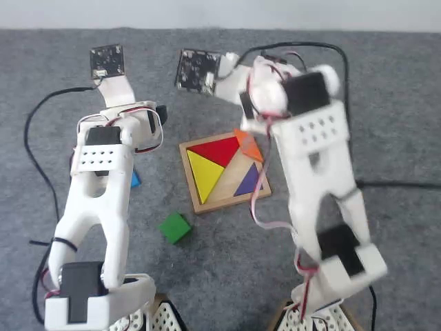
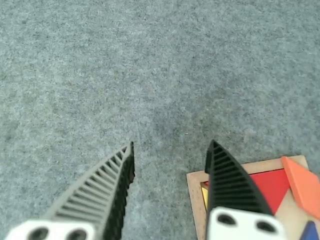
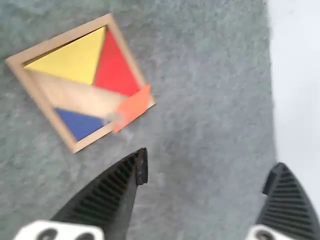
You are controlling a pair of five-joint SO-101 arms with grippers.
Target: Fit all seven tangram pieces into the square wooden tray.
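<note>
The orange piece is being propped across the tray rim, nearest the right gripper, which is being held wide open.

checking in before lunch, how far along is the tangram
Done: the yellow triangle, red triangle and purple triangle sit in the tray. In hand: nothing; the left gripper and right gripper are open and empty. Left: the orange piece lies across the tray's rim; the green square and blue piece lie on the mat.
</note>
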